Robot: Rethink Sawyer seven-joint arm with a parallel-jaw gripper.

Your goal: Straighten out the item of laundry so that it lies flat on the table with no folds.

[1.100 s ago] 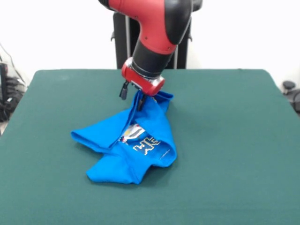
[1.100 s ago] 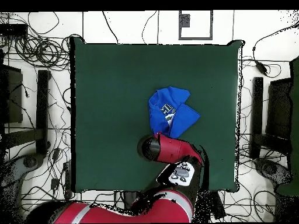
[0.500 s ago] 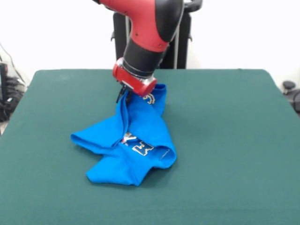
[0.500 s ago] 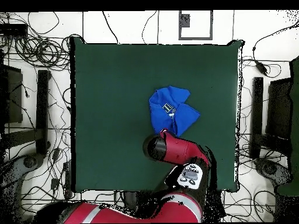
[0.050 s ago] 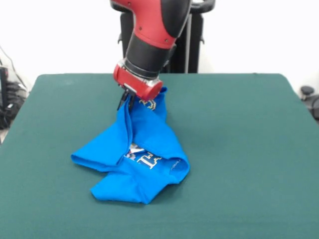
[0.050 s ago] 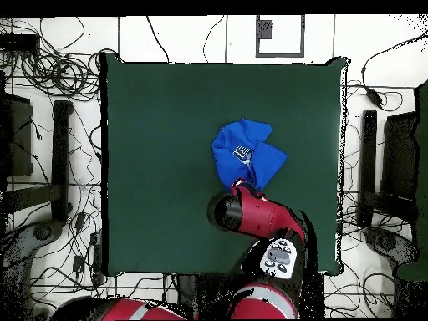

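Note:
The item of laundry is a bright blue T-shirt with white lettering, crumpled and folded over itself near the middle of the green table. Its far edge is lifted off the cloth, pulled up into a ridge under my gripper, which is shut on that raised edge. The lower part of the shirt still rests on the table. From above, the item of laundry shows as a bunched blue patch on the table, with the red arm covering the gripper.
Bare green felt surrounds the shirt on every side. Cables, stands and dark equipment lie on the floor beyond the table's edges.
The gripper has moved left and up in the front view, holding the shirt's far edge. The cloth is drawn up taller and the shirt has shifted slightly with it.

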